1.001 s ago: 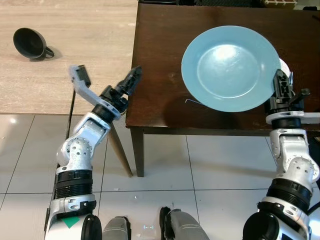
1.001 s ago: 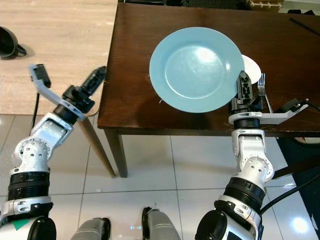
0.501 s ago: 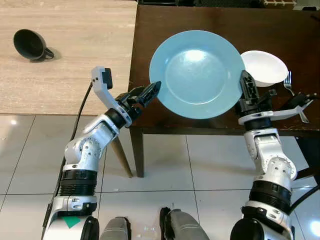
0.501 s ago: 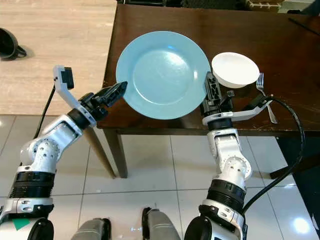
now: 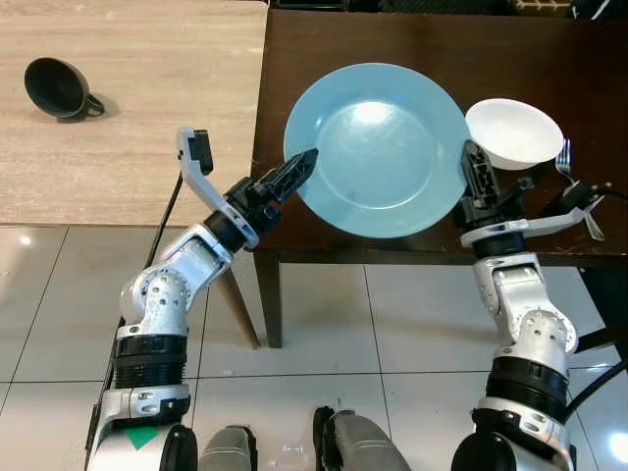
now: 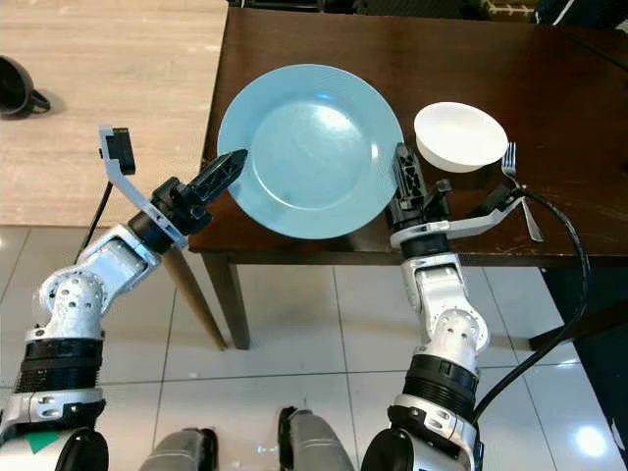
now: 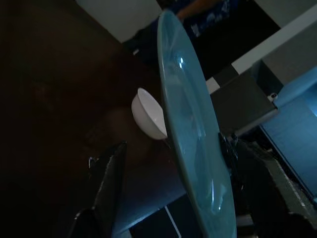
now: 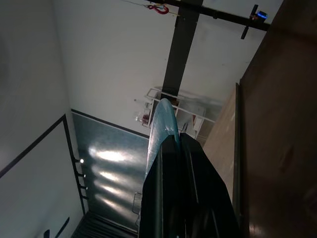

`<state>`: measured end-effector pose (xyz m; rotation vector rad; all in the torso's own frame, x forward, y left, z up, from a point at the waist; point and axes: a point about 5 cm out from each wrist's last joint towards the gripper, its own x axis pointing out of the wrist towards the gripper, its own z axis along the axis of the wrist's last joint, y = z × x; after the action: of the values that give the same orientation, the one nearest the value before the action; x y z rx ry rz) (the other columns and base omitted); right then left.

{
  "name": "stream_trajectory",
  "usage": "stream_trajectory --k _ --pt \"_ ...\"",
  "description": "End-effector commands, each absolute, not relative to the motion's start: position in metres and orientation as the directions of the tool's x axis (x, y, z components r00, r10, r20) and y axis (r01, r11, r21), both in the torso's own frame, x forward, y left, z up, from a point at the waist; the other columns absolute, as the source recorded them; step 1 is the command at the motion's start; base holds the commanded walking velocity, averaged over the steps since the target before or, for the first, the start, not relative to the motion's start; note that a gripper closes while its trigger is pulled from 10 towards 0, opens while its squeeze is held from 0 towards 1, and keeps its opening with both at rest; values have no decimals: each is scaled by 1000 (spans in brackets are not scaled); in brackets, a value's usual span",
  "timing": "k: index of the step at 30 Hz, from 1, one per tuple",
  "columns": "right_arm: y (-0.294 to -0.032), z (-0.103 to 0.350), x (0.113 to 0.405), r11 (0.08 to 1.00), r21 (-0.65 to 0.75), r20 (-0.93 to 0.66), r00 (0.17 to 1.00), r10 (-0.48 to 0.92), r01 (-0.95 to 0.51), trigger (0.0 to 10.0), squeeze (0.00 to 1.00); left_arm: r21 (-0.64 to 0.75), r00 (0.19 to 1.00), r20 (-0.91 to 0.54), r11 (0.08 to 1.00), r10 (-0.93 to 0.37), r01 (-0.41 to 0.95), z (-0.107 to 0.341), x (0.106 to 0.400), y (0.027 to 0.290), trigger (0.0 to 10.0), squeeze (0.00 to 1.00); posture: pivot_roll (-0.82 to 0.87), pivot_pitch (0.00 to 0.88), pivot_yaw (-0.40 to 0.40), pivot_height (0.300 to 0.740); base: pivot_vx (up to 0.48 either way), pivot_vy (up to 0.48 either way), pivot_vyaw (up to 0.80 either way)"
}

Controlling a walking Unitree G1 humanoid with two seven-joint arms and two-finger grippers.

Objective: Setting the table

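**A:** Start with the biggest thing. What is the plate over?

**B:** The dark wooden table [image 5: 412, 39]. The blue plate [image 5: 378, 147] is held above its near left part, its rim reaching out toward the table's left edge.

**A:** Who has the plate?

**B:** The right gripper [image 5: 475, 169] pinches the plate's right rim, fingers pressed onto it. The left gripper [image 5: 297, 167] sits at the plate's left rim; in the left wrist view its fingers [image 7: 110, 183] stand spread on either side of the rim, not closed on it.

**A:** What lies right of the plate?

**B:** A white bowl [image 5: 514, 132] on the table, just beside the plate's right rim. Past the bowl, further from the plate, a fork [image 5: 572, 169] lies on the table.

**A:** And left of the plate?

**B:** Well apart from it, on the light wooden surface [image 5: 128, 98] beside the table, a black cup [image 5: 57, 88] stands upright.
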<state>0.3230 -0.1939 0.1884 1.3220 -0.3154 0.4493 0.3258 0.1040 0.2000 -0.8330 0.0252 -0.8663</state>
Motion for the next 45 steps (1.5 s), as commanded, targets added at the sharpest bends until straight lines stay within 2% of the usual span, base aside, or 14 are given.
stream_trajectory --k 1,13,25,45 --pt "-192 188 320 171 855 473 871 135 -490 0 0 -646 654 283 365 -702 671 197 322 103 0 0 88 102 17 740 0 0 0" --pt "-179 181 319 180 860 446 876 186 -476 0 0 -641 660 257 387 -706 663 194 322 103 0 0 90 100 18 740 0 0 0" --pt "-183 183 321 196 861 440 880 177 -470 0 0 -652 703 252 420 -665 632 194 327 111 0 0 89 109 18 740 0 0 0" --pt "-184 183 322 213 859 436 883 174 -466 0 0 -658 694 268 400 -668 639 197 327 110 0 0 90 108 22 740 0 0 0"
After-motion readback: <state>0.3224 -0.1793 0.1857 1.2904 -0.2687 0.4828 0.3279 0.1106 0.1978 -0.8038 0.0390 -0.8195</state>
